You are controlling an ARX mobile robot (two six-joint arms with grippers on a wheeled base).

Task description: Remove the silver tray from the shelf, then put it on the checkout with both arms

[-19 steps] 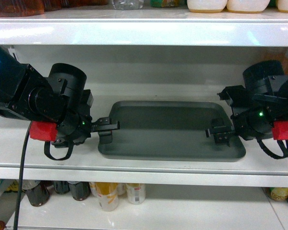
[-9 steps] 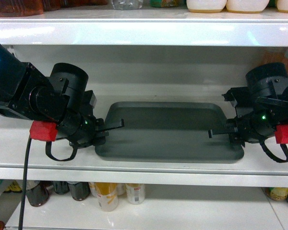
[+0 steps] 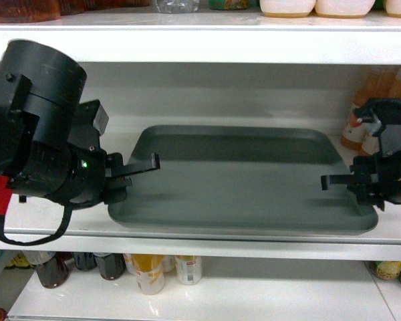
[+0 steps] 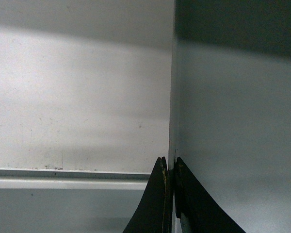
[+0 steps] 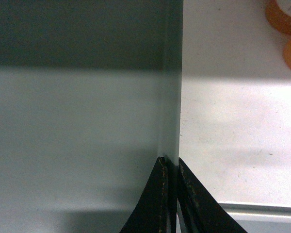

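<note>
The silver tray (image 3: 240,180) is held flat and wide above the glossy white shelf (image 3: 187,246), its front rim near the shelf's front edge. My left gripper (image 3: 138,174) is shut on the tray's left rim. In the left wrist view both fingers of that gripper (image 4: 170,163) pinch the thin rim of the tray (image 4: 233,121), with the shelf (image 4: 77,107) beside it. My right gripper (image 3: 334,183) is shut on the right rim. Seen from the right wrist, this gripper (image 5: 170,163) clamps the edge of the tray (image 5: 77,121). The checkout is out of view.
An upper shelf board (image 3: 187,43) runs close above the tray, with containers on it. Orange bottles (image 3: 361,127) stand behind the tray's right end and show as bottles (image 5: 286,19) in the right wrist view. Bottles and cans (image 3: 147,271) fill the lower shelf.
The tray has come forward toward the camera with both grippers on its rims and now looks larger. Both arms have spread toward the view's edges, and orange bottles show at the right.
</note>
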